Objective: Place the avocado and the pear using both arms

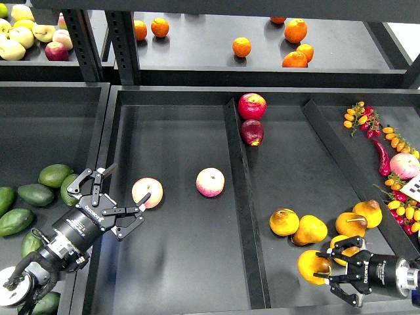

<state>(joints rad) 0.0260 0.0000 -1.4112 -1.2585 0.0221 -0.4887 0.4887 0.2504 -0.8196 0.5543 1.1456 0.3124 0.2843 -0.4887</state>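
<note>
Several dark green avocados [36, 194] lie in the left bin. My left gripper [122, 192] is open and empty, just right of them, with its fingertips close to a pink apple [147, 192]. A golden pear with a brownish blotch [283, 222] lies free in the right compartment among several other pears [310, 230]. My right gripper [330, 273] is low at the front right. Its fingers are closed around another pear [312, 266], holding it.
A second pink apple [210, 182] lies in the middle compartment. Two red apples [252, 106] sit by the divider [237, 190]. Oranges [241, 46] and pale apples [20, 36] are on the upper shelf. Chillies and small tomatoes [380, 141] lie at the right.
</note>
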